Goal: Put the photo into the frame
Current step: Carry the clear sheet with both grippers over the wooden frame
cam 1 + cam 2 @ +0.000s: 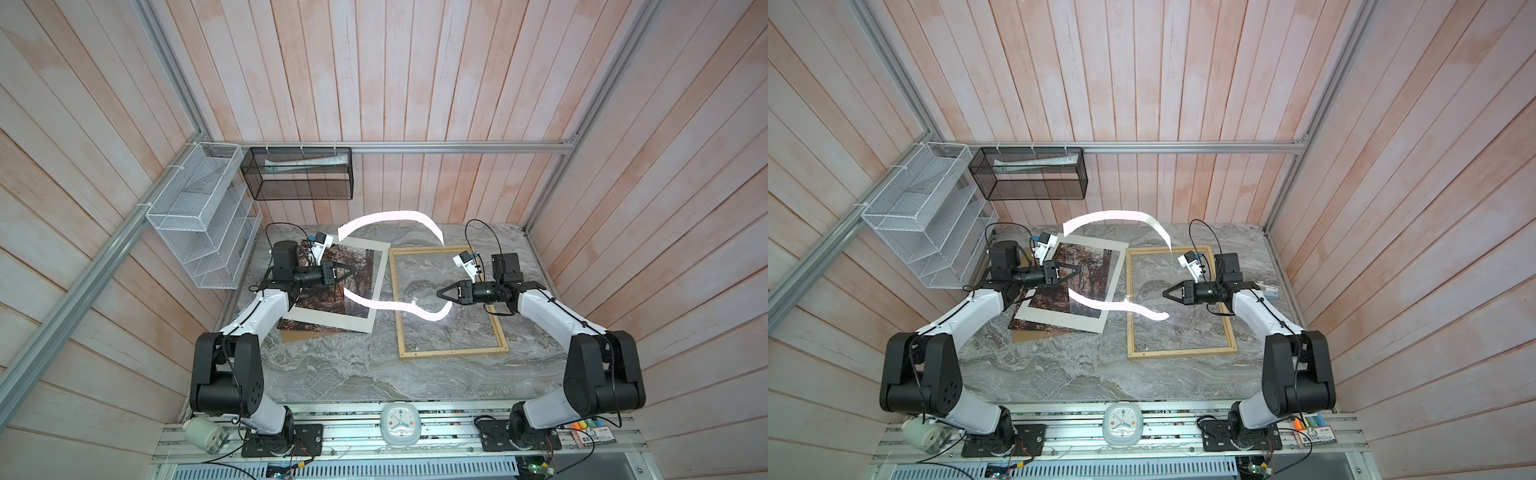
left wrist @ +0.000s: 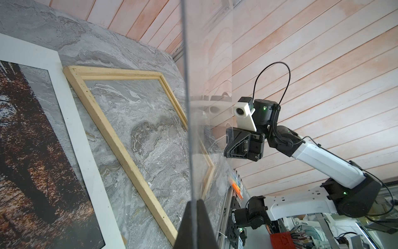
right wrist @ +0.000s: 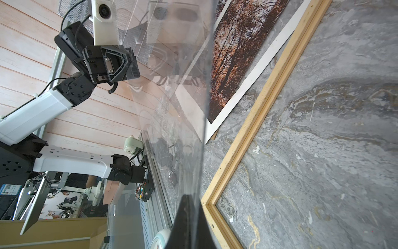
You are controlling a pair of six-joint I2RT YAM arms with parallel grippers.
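The left fingers (image 2: 187, 228) and right fingers (image 3: 183, 226) clamp a bowed clear sheet (image 1: 415, 266) mid-picture, over the frame (image 1: 453, 352). The photo (image 1: 320, 305) lies left-centre.

By the one frame (image 1: 454, 352) were one photo (image 1: 359, 274), one mat (image 1: 324, 323), one board (image 1: 291, 336), one clear sheet (image 1: 386, 217); behind it two baskets (image 1: 199, 232) (image 1: 299, 183), before it one clock (image 1: 400, 424).

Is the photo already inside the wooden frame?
No, the photo lies under the white mat beside the frame, whose opening shows only bare table.
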